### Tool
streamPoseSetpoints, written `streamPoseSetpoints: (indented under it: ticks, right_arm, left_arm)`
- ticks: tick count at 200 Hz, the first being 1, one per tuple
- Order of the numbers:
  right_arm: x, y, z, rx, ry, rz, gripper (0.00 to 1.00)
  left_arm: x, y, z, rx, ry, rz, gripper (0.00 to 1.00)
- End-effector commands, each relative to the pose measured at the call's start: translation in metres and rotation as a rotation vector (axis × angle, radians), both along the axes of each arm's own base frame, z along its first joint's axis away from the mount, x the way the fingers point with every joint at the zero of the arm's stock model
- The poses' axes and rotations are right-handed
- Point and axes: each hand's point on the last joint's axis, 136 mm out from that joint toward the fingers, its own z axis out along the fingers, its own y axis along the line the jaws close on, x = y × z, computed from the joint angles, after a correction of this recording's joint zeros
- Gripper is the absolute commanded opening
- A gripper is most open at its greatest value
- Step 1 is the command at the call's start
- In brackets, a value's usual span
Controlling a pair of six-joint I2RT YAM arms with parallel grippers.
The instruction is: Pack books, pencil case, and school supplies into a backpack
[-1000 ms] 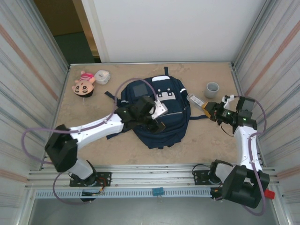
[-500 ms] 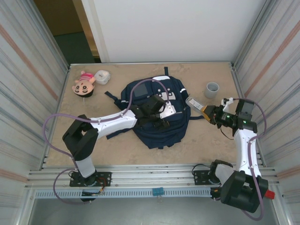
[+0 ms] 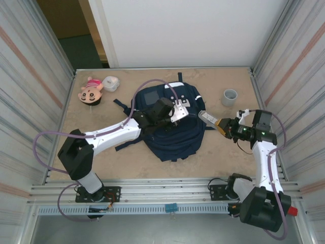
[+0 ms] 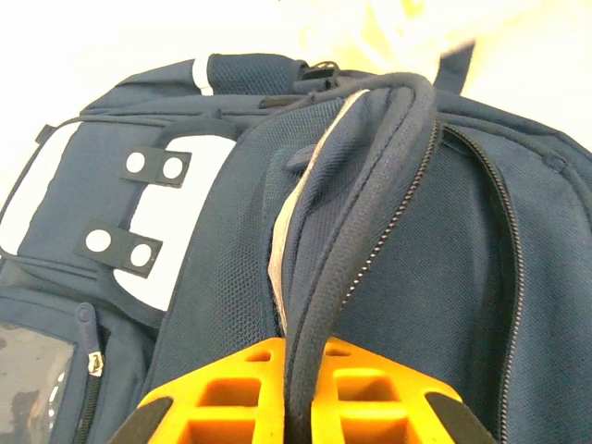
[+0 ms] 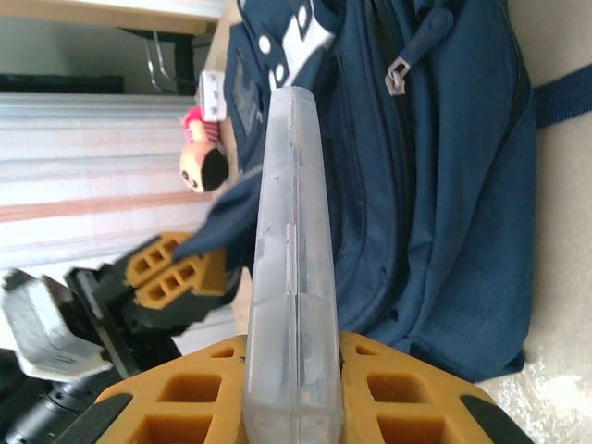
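Pinching the backpack by its zipper rim, my left gripper is closed tight on the fabric; the bag lies mid-table. My right gripper is clamped on a clear pencil case, edge-up, pointing at the backpack's right side.

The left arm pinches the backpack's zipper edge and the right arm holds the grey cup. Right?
Not quite. The right gripper holds a clear plastic case, as the right wrist view shows; the grey cup stands alone. The left gripper does pinch the zipper edge of the backpack.
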Motion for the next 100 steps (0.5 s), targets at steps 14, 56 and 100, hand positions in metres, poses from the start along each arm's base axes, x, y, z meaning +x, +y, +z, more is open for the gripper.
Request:
streamPoseSetpoints:
  ticks: [14, 56, 100]
  right_arm:
    - [-0.018, 0.026, -0.006, -0.005, 0.015, 0.061, 0.11]
    - [-0.032, 0.050, 0.002, -0.016, -0.019, 0.120, 0.13]
    - [-0.019, 0.096, -0.005, 0.035, -0.008, 0.232, 0.13]
  left_arm:
    - [0.017, -0.007, 0.066, -0.227, -0.051, 0.048, 0.08]
    - [0.021, -0.007, 0.066, -0.267, -0.014, 0.062, 0.08]
    - [0.012, -0.012, 0.080, -0.327, -0.014, 0.012, 0.08]
